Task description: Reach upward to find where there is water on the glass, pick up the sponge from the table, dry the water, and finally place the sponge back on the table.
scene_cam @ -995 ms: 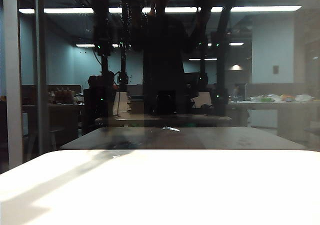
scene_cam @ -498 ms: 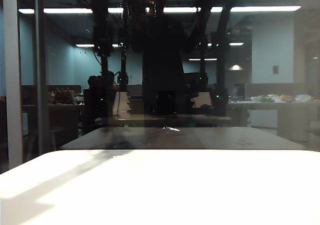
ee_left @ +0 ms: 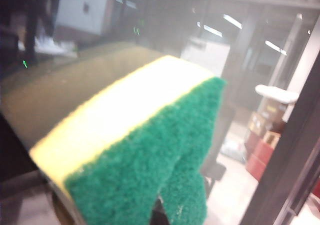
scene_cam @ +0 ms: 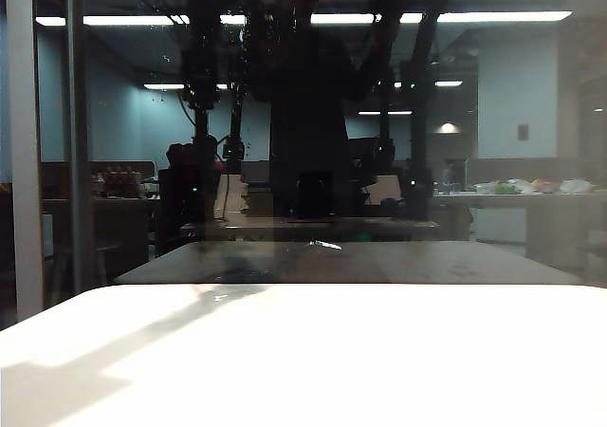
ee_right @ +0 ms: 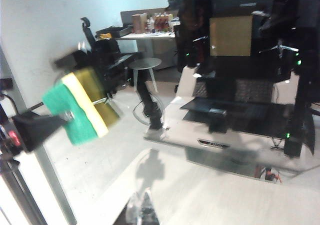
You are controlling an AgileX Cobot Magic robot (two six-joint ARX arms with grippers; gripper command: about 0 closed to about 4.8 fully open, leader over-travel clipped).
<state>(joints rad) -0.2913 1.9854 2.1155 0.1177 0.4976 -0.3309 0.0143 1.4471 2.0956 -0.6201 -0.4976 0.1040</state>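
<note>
While the left gripper (ee_right: 70, 116) clamps its fingers on the sponge (ee_left: 130, 135) against the glass (scene_cam: 313, 142), the right gripper's fingers stay shut on nothing, above the table (scene_cam: 303, 361).

From my exterior view the large dark mirror-like glass pane (scene_cam: 313, 142) is dim, with long bright ceiling strips glaring across its top. The broad white tabletop (scene_cam: 379, 370) is nearly blown out, and a soft grey shadow slants across its left side. My left wrist view is blurred: the bright yellow foam sponge with green scouring layer (ee_left: 135, 150) fills it, fuzzy-edged, the yellow overexposed. My right wrist view is brighter but smeared, the sponge (ee_right: 80, 107) soft.
</note>
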